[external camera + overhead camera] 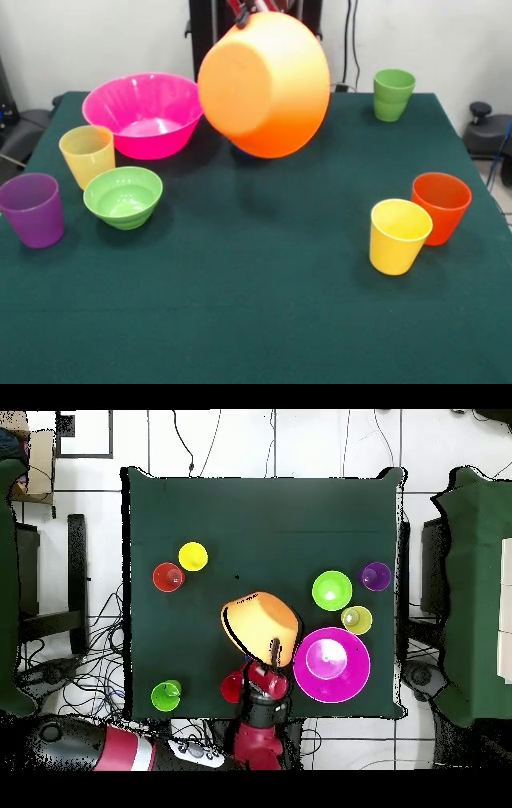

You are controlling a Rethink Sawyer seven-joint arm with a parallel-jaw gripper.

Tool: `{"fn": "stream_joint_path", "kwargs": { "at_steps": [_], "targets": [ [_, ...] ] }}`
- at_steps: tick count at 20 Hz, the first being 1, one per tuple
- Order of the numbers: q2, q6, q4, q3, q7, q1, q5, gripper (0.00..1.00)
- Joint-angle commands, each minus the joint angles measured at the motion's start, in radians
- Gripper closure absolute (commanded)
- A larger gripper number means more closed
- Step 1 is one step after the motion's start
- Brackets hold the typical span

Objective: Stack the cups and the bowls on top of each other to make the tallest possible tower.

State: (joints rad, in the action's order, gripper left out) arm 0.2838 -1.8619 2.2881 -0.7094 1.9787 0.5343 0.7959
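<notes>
My gripper (248, 10) (273, 652) is shut on the rim of the large orange bowl (264, 84) (260, 624). It holds the bowl tilted above the table, underside toward the front camera. The pink bowl (148, 112) (332, 664) stands beside it. The small light green bowl (122, 196) (331, 591), pale yellow cup (86, 154) (356, 620) and purple cup (32, 210) (375, 576) stand close together. The bright yellow cup (398, 235) (193, 556) and orange-red cup (440, 206) (168, 577) stand as a pair. The green cup (393, 94) (166, 695) stands alone. The red cup (233, 686) stands by the arm. The blue bowl is hidden but for a blue sliver (240, 150) under the orange bowl.
The dark green table (256, 304) (260, 514) carries all the cups and bowls but the held orange bowl upright and single. Chairs and cables lie around the table in the overhead view.
</notes>
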Motion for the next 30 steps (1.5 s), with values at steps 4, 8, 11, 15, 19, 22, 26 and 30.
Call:
{"fn": "stream_joint_path", "kwargs": {
  "at_steps": [4,8,11,15,19,22,26,30],
  "targets": [
    [0.088,-0.077,0.2,0.297,0.405,0.095,0.139,1.0],
    [0.132,-0.058,0.247,0.337,0.503,0.158,0.135,1.0],
    [0.156,-0.032,0.276,0.356,0.558,0.211,0.112,1.0],
    [0.172,-0.008,0.324,0.398,0.634,0.296,0.126,1.0],
    [0.184,0.022,0.367,0.454,0.707,0.393,0.168,1.0],
    [0.18,0.052,0.401,0.509,0.753,0.471,0.226,1.0],
    [0.18,0.093,0.429,0.54,0.826,0.558,0.204,1.0],
    [0.17,0.133,0.454,0.574,0.887,0.636,0.178,1.0]
  ]
}}
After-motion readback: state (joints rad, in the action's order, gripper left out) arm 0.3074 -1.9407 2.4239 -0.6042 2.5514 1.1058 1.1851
